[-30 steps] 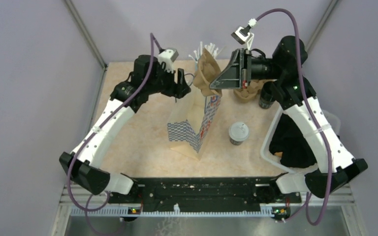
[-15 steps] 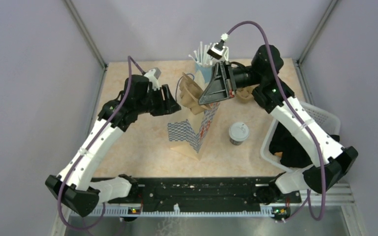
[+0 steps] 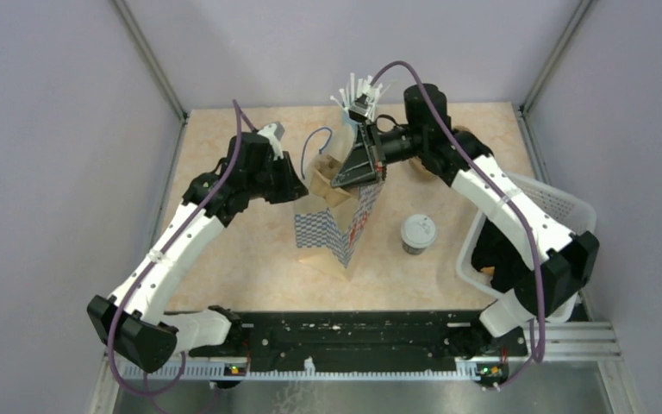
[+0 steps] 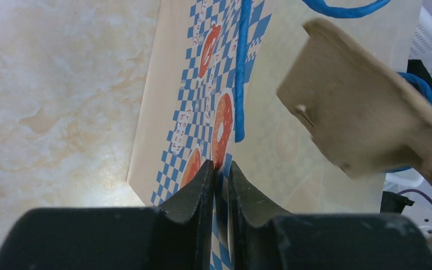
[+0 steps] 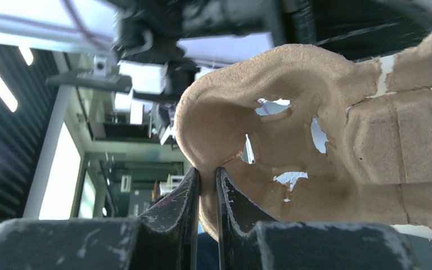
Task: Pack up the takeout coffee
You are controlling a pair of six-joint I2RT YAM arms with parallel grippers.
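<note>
The takeout coffee (image 3: 418,233), a dark cup with a white lid, stands on the table right of the paper bag (image 3: 338,231). The blue-checkered bag (image 4: 202,84) stands upright. My left gripper (image 3: 302,191) is shut on its left top edge; in the left wrist view the jaws (image 4: 219,167) pinch the printed paper. My right gripper (image 3: 346,177) is shut on the rim of a brown pulp cup carrier (image 3: 327,172) and holds it tilted over the bag's mouth. In the right wrist view the jaws (image 5: 207,171) clamp the carrier (image 5: 315,163).
A light-blue cup of white straws (image 3: 358,93) stands at the back behind the bag. A white basket (image 3: 560,203) with dark contents sits at the right edge. The bag's blue cord handle (image 4: 239,73) stands up in a loop above its mouth.
My left gripper moved to the bag and closed on its top edge. My right arm swung the carrier left and down over the bag's mouth.
</note>
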